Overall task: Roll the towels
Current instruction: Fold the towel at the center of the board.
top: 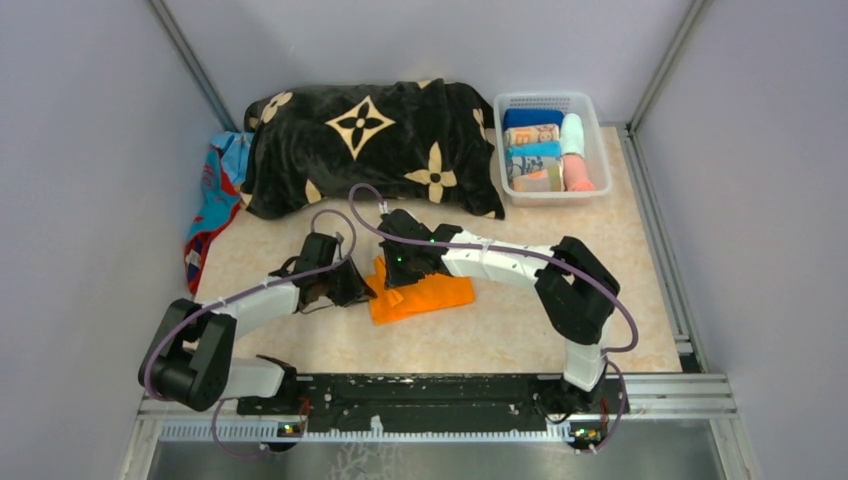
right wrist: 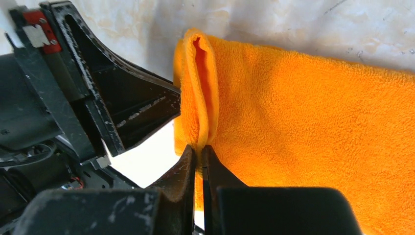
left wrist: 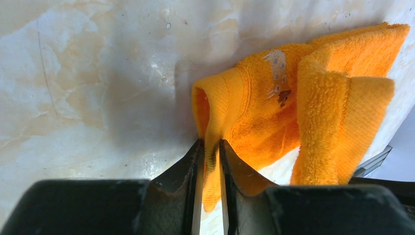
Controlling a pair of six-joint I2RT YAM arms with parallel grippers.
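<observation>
An orange towel (top: 425, 296) lies partly folded on the marble tabletop in the middle. My left gripper (top: 362, 283) is shut on a folded hem of the orange towel (left wrist: 254, 112) at its left end. My right gripper (top: 392, 283) is shut on the same end's doubled edge of the orange towel (right wrist: 303, 127), close beside the left gripper (right wrist: 122, 105). A red-and-turquoise patterned towel (top: 212, 205) hangs at the far left beside the black blanket. Several rolled towels (top: 540, 152) sit in the basket.
A big black plush blanket with cream flowers (top: 370, 142) lies at the back. A clear white plastic basket (top: 596, 130) stands at the back right. Grey walls and metal rails enclose the table. The arms' base rail (top: 420, 395) runs along the near edge.
</observation>
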